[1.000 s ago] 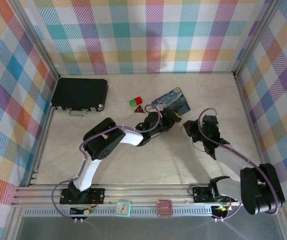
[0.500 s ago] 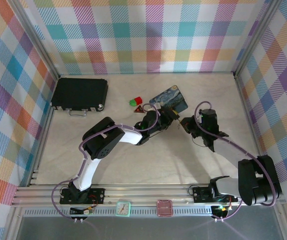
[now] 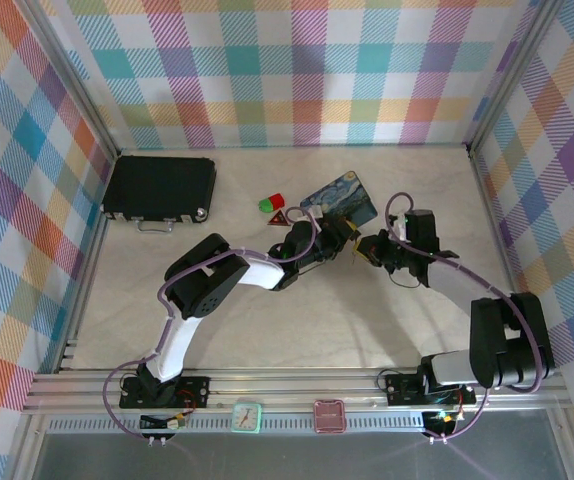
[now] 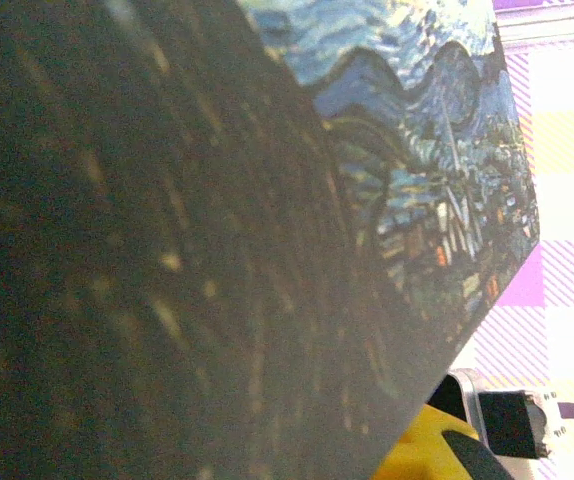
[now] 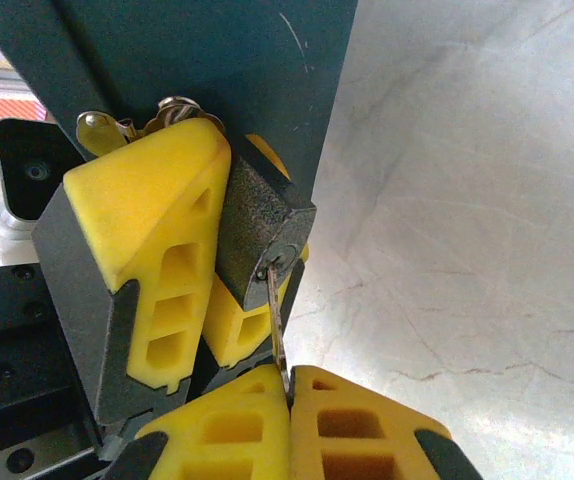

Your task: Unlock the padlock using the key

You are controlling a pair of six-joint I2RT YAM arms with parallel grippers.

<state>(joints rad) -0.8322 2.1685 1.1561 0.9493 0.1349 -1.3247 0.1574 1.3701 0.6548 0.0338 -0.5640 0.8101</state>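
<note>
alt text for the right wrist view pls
A thin silvery metal key, pinched in the shut right tool at the bottom edge, points up with its tip at the keyhole of a small dark grey metal padlock. The left tool clamps the padlock between yellow fingers; pale marbled tabletop lies at right.

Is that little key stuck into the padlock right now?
Yes, the key pinched by the right gripper has its tip inside the padlock.
</note>
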